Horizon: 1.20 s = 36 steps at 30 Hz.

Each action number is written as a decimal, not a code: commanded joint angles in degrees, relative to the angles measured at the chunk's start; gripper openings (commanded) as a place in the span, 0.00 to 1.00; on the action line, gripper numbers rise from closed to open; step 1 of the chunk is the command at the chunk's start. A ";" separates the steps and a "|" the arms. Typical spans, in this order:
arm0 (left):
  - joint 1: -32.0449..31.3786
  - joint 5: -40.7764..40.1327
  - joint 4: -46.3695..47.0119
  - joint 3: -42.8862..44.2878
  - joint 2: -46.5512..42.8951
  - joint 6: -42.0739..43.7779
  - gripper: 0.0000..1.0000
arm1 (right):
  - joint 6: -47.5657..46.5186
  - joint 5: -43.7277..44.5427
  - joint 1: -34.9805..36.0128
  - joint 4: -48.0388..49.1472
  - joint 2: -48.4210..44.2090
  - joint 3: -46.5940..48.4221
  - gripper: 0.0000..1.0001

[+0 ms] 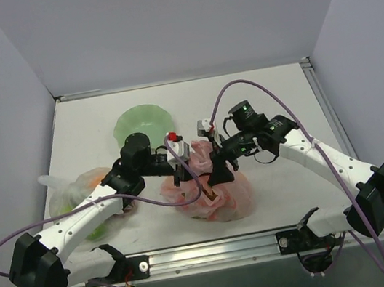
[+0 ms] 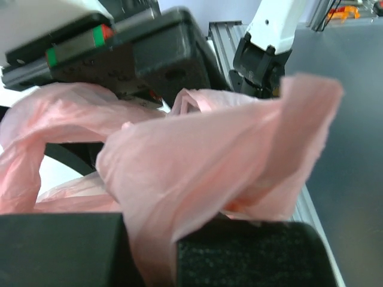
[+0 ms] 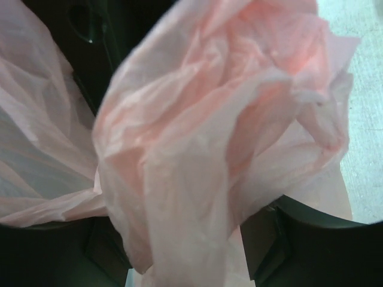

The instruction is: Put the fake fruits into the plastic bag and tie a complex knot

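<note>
The plastic bag [image 1: 219,196] lies bulging and crumpled at the table's middle front, with its pink top drawn up between both grippers. My left gripper [image 1: 185,164] is shut on a twisted strip of the bag [image 2: 197,161], which its black pads [image 2: 251,251] pinch in the left wrist view. My right gripper [image 1: 220,172] sits just right of it with its jaws apart. A wad of the bag [image 3: 215,131] hangs between its fingers [image 3: 281,239]. The fake fruits are hidden, save for a small brown-yellow patch [image 1: 211,194] on the bag's body.
A clear bag of fruits [image 1: 75,196] lies at the left, partly under my left arm. A green bowl [image 1: 140,122] stands behind the grippers. White walls enclose the table on three sides, and a metal rail [image 1: 216,246] runs along the front edge.
</note>
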 commanded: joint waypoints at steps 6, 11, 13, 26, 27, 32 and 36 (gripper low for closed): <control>-0.54 -1.00 12.83 -1.42 -0.70 -9.51 0.08 | 5.77 -3.57 0.33 12.38 -0.20 -2.44 0.09; 1.13 -1.35 11.53 -3.18 -4.12 -9.25 0.30 | 5.24 -3.83 -0.81 12.20 -0.99 -3.32 0.00; 1.83 -1.44 9.51 -3.27 -5.79 -9.16 0.39 | 5.16 -4.27 -1.51 12.20 -1.52 -4.11 0.00; 3.06 -11.54 -14.67 -3.10 -17.66 -2.30 0.68 | 5.07 -5.41 -3.80 11.68 -2.93 -5.17 0.00; 3.06 -12.85 -15.81 -2.84 -18.19 -2.13 0.68 | 5.16 -5.41 -3.80 11.68 -2.84 -5.08 0.00; 3.06 -22.95 -24.51 -3.00 -22.40 -2.65 0.76 | 5.77 -4.80 -3.89 11.33 -2.93 -4.46 0.00; 2.98 -32.45 -29.43 -5.02 -30.82 -4.15 0.76 | 6.47 -2.96 -3.71 11.32 -2.67 -4.20 0.00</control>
